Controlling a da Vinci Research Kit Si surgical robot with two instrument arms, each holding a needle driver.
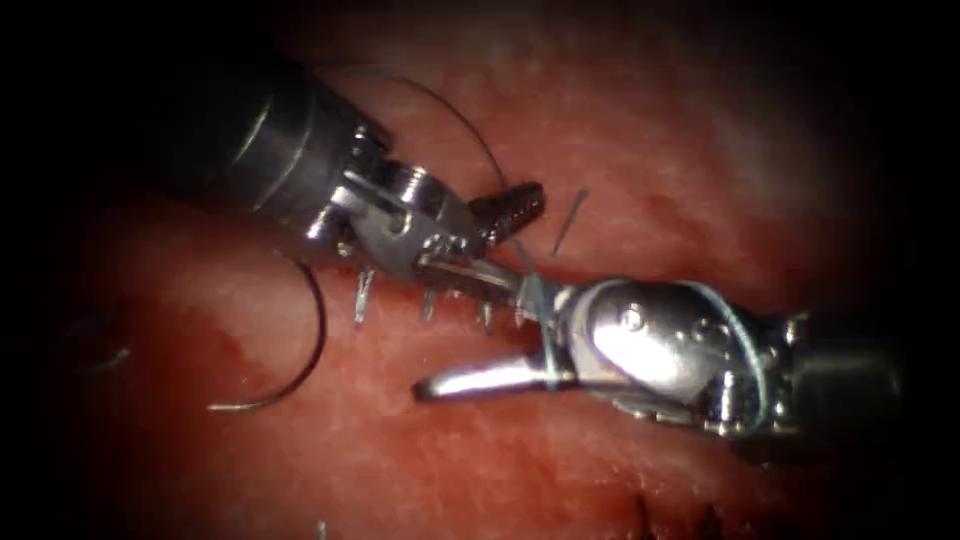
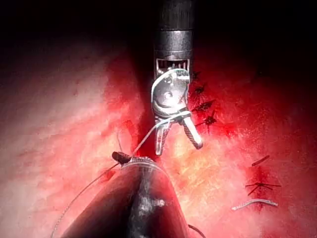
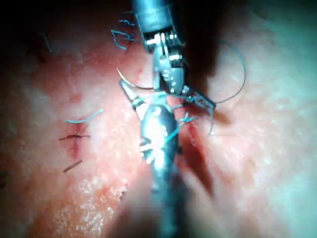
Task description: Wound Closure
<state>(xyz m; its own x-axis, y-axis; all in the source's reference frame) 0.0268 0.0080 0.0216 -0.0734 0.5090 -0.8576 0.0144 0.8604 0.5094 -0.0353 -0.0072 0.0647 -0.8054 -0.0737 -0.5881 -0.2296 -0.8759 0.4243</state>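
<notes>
My left tool (image 1: 492,240) comes in from the upper left with its jaws open, and the thread (image 1: 527,262) runs between them. From the right, my right tool (image 1: 450,330) also stands open, with nothing gripped. The pale thread is looped round the base of its jaws and over its wrist (image 1: 745,345); the left wrist view shows the same thread (image 2: 171,118) across the right tool (image 2: 177,143). Held by neither tool, the curved needle (image 1: 312,345) lies on the tissue (image 1: 640,150) left of both tools. A dark arc of thread (image 1: 465,125) rises behind the left tool.
Short thread tails (image 1: 430,305) stick up in a row along the cut under the tools. Finished stitches (image 2: 205,106) and a loose cut piece of thread (image 2: 255,203) lie on the tissue. Red fluid (image 1: 230,345) wets the surface near the needle.
</notes>
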